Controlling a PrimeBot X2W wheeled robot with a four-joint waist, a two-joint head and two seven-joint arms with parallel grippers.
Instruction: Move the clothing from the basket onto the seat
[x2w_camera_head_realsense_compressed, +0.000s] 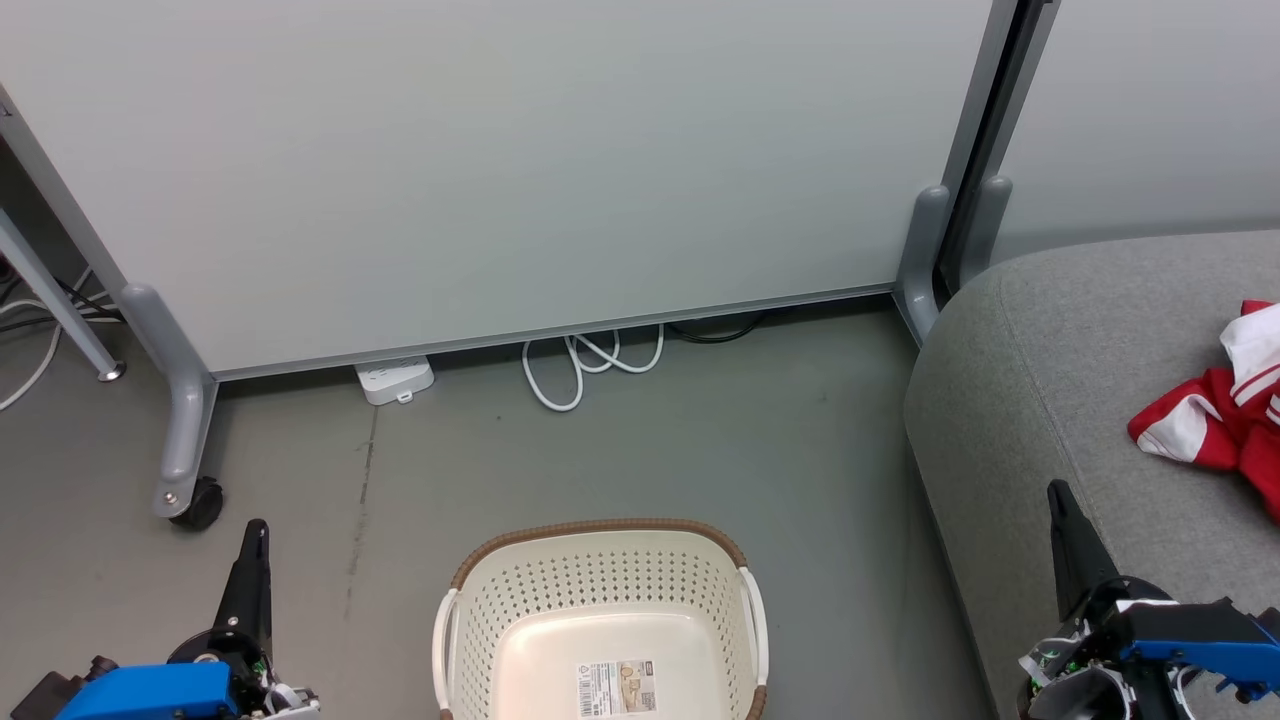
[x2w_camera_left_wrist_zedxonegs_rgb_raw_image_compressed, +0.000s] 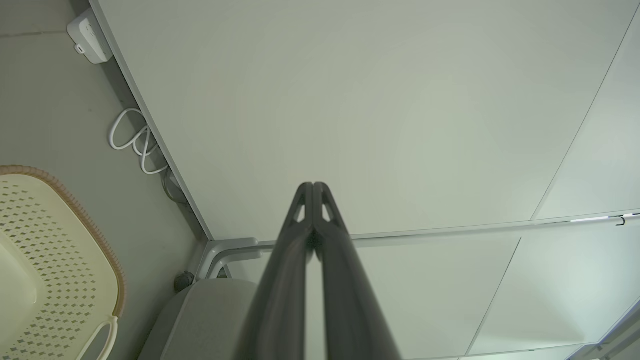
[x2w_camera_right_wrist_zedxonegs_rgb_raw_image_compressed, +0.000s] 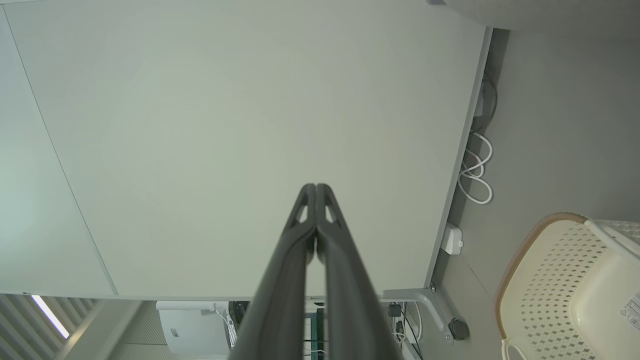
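Perforated, rounded rectangular cream plastic basket (x2w_camera_head_realsense_compressed: 600, 585), woven-look brown rim (x2w_camera_head_realsense_compressed: 600, 524); matt grey fabric seat (x2w_camera_head_realsense_compressed: 1040, 360); red-and-white cloth garment (x2w_camera_head_realsense_compressed: 1215, 430).

The basket (x2w_camera_head_realsense_compressed: 600, 575) and red clothing (x2w_camera_head_realsense_compressed: 1215, 430) run off-frame

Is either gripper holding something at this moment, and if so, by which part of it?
Nothing is held. The left gripper and the right gripper are both shut, fingers together with nothing between them. The garment lies on the seat.
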